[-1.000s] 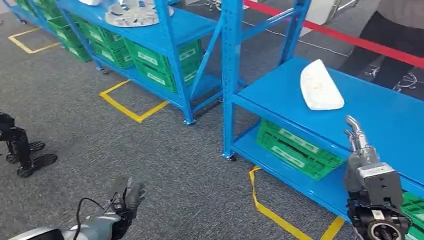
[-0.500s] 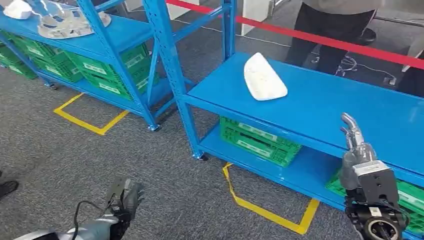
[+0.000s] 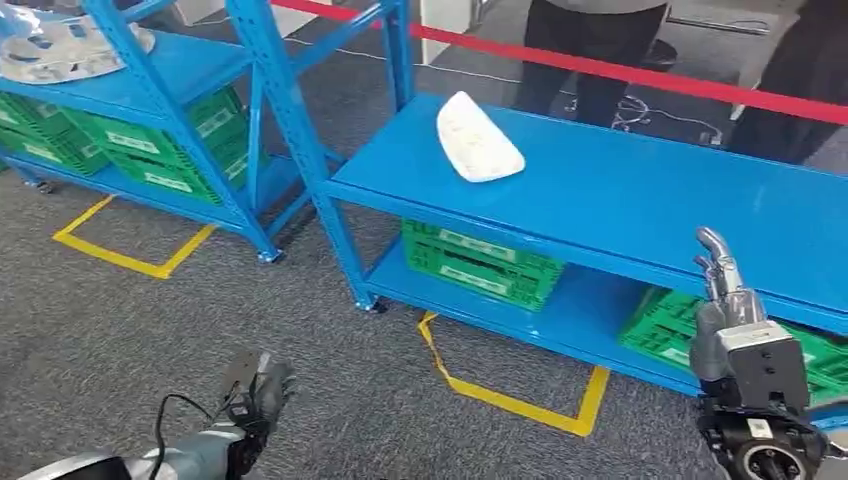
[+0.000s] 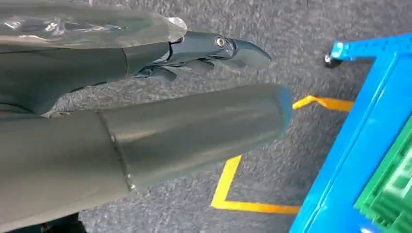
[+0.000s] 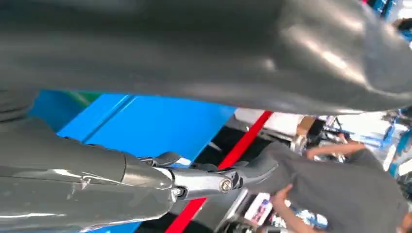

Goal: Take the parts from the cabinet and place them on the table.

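A white moulded part [image 3: 478, 139] lies on the top of the blue table [image 3: 640, 200] in the head view. On the blue cabinet shelf [image 3: 190, 62] at the far left sits a silvery flat part [image 3: 60, 55]. My right hand [image 3: 722, 285] is raised in front of the table's near edge, fingers straight and apart, holding nothing; its fingers [image 5: 204, 180] also appear in the right wrist view. Low over the carpet hangs my left hand [image 3: 257, 392], empty, with its fingers [image 4: 214, 48] and thumb stretched out.
Green crates [image 3: 480, 262] fill the lower shelves of table and cabinet. Yellow tape squares [image 3: 510, 395] mark the grey carpet. A red barrier tape [image 3: 600, 68] runs behind the table, and people [image 3: 590, 50] stand beyond it.
The camera has swung right: cabinet, table and white part have all slid left in the picture. Both hands keep their pose and stay empty.
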Action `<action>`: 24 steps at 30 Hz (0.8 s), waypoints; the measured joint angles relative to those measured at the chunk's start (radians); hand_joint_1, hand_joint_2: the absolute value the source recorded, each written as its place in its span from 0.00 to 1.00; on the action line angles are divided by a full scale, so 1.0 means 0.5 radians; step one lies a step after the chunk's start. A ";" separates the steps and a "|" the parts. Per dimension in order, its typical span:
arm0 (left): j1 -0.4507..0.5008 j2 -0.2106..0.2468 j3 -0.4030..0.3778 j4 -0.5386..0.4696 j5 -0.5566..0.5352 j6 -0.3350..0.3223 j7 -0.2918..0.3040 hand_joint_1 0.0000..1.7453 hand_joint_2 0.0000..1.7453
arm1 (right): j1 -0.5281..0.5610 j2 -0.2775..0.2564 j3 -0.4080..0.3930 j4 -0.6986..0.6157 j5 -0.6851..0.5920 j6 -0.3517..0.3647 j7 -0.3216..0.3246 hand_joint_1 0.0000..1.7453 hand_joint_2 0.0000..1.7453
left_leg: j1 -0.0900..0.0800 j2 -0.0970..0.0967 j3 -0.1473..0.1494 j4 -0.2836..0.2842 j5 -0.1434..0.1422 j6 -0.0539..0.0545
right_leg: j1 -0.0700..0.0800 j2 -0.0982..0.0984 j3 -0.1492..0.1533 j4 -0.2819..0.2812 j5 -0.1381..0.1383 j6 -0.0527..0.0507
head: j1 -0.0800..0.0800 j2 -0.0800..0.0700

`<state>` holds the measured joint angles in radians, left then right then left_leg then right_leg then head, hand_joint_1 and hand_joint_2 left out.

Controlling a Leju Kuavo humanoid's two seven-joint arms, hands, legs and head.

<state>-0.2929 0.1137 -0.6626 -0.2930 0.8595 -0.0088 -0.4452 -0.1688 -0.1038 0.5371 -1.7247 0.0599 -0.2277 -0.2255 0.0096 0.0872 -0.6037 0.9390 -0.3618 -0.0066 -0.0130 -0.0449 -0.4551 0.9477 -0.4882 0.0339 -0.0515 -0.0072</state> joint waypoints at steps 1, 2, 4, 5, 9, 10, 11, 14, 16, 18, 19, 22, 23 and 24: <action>-0.003 0.001 0.000 -0.001 0.000 0.000 0.000 0.00 0.00 | -0.005 0.000 -0.002 -0.004 0.000 0.000 0.000 0.00 0.00 | -0.001 0.009 0.003 0.010 0.008 -0.011 | -0.004 0.005 -0.034 -0.008 -0.007 -0.009 | 0.002 0.000; -0.004 -0.002 0.000 -0.001 0.000 0.000 0.001 0.00 0.00 | -0.006 0.000 -0.002 -0.005 0.000 0.000 0.001 0.00 0.00 | 0.000 0.023 0.003 0.005 0.017 -0.023 | 0.001 0.026 -0.042 0.003 -0.009 -0.030 | 0.000 0.000; -0.005 -0.004 0.000 -0.001 0.001 0.000 0.002 0.00 0.00 | -0.005 0.000 -0.004 -0.009 0.000 0.000 0.001 0.00 0.00 | 0.018 0.009 -0.013 0.022 -0.003 -0.053 | -0.006 0.049 -0.063 -0.013 0.028 -0.085 | -0.001 0.000; -0.004 -0.005 0.000 -0.001 0.000 0.000 0.002 0.00 0.00 | -0.012 0.000 -0.005 -0.011 0.000 0.000 0.001 0.00 0.00 | 0.019 -0.070 -0.047 0.097 -0.116 -0.062 | -0.002 0.065 -0.076 -0.013 0.053 -0.100 | -0.001 0.000; 0.001 -0.002 0.000 -0.001 0.000 0.001 0.002 0.00 0.00 | -0.008 0.000 -0.003 -0.015 0.003 0.000 0.002 0.00 0.00 | 0.012 -0.163 -0.203 0.669 -0.467 -0.051 | 0.022 0.149 -0.198 -0.007 0.152 -0.127 | -0.025 0.000; 0.001 -0.002 0.000 -0.001 0.000 0.000 0.002 0.00 0.00 | -0.006 -0.001 -0.003 -0.015 0.005 0.000 0.002 0.00 0.00 | 0.010 -0.163 -0.177 0.674 -0.436 -0.041 | 0.028 0.169 -0.222 -0.007 0.171 -0.129 | -0.026 0.000; 0.000 -0.003 0.000 -0.001 0.000 0.000 0.002 0.00 0.00 | -0.006 0.000 -0.002 -0.016 0.006 0.000 0.002 0.00 0.00 | 0.006 -0.165 -0.107 0.589 -0.372 -0.024 | 0.035 0.193 -0.247 -0.007 0.191 -0.129 | -0.027 0.000; -0.010 0.013 0.000 -0.001 0.008 0.000 0.001 0.00 0.00 | -0.010 0.000 -0.002 -0.026 0.014 0.001 0.011 0.00 0.00 | -0.028 -0.323 0.256 0.054 -0.259 0.064 | 0.039 0.254 -0.298 -0.004 0.250 -0.122 | -0.029 0.000; -0.014 0.016 0.000 -0.001 0.010 0.001 -0.010 0.00 0.00 | -0.013 0.000 0.000 -0.027 0.018 0.001 0.023 0.00 0.00 | -0.035 -0.303 0.298 -0.041 -0.261 0.056 | 0.040 0.288 -0.311 -0.012 0.284 -0.100 | -0.032 0.000; -0.017 0.014 0.000 -0.001 0.011 0.005 -0.014 0.00 0.00 | -0.010 0.000 0.002 -0.030 0.021 -0.002 0.034 0.00 0.00 | -0.050 -0.266 0.295 -0.061 -0.250 0.074 | 0.030 0.329 -0.318 -0.024 0.304 -0.071 | -0.036 0.000; -0.017 0.001 0.000 -0.001 0.008 0.005 -0.016 0.00 0.00 | -0.011 -0.002 0.001 -0.033 0.021 -0.005 0.035 0.00 0.00 | -0.012 -0.236 0.291 -0.097 -0.213 0.083 | 0.037 0.332 -0.336 -0.019 0.312 -0.064 | -0.027 0.000; -0.014 0.004 0.000 -0.001 0.005 0.010 -0.019 0.00 0.00 | -0.011 -0.005 -0.002 -0.037 0.021 -0.012 0.038 0.00 0.00 | -0.021 -0.175 0.250 -0.106 -0.165 0.094 | 0.028 0.137 -0.450 0.283 -0.013 -0.032 | 0.005 0.000; -0.005 0.002 0.000 -0.001 0.005 0.013 -0.019 0.00 0.00 | -0.009 -0.005 -0.002 -0.037 0.021 -0.013 0.039 0.00 0.00 | -0.020 -0.150 0.234 -0.105 -0.153 0.093 | 0.015 0.119 -0.490 0.448 -0.102 -0.017 | 0.008 0.000; 0.001 0.002 0.000 -0.001 0.005 0.014 -0.018 0.00 0.00 | -0.008 -0.005 0.002 -0.037 0.021 -0.013 0.038 0.00 0.00 | -0.018 -0.129 0.214 -0.102 -0.141 0.086 | 0.000 0.109 -0.518 0.584 -0.129 -0.001 | 0.008 0.000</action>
<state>-0.2926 0.1148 -0.6626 -0.2934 0.8621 -0.0019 -0.4543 -0.1731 -0.1061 0.5383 -1.7433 0.0702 -0.2342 -0.2064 0.0008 0.0227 -0.4967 0.8879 -0.4322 0.0362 -0.0129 0.0098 -0.7139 1.2398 -0.5525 0.0332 -0.0473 -0.0072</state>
